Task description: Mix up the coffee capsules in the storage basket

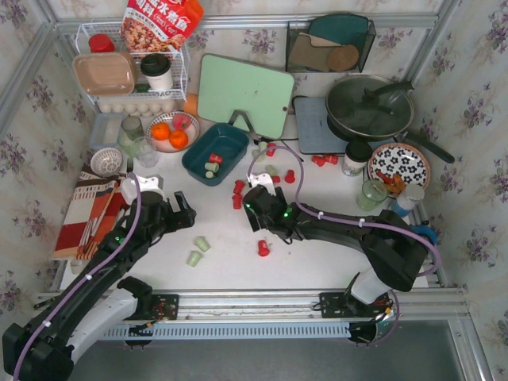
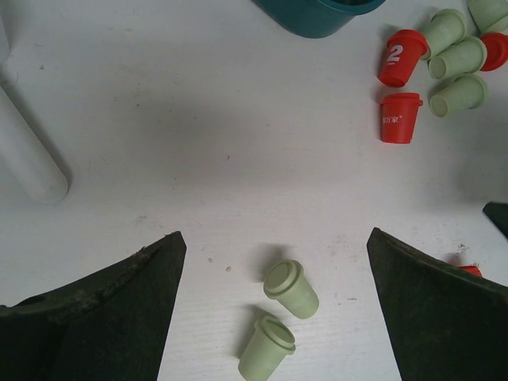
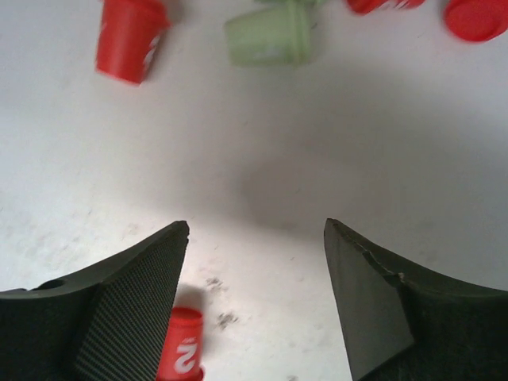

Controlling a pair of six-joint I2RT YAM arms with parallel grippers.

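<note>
Spread wide, gripping nothing at the left gripper (image 2: 275, 232), over two pale green coffee capsules (image 2: 290, 290) on the table (image 2: 198, 143). Parted and empty too at the right gripper (image 3: 256, 224), red capsule (image 3: 181, 349) just beside one finger. Few inside the storage basket (image 1: 234, 141), most scattered nearby.

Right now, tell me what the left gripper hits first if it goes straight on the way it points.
Probably the bare table beyond the two pale green capsules lying between the left gripper's open jaws, though depth is unclear. Past that is the storage basket.
</note>
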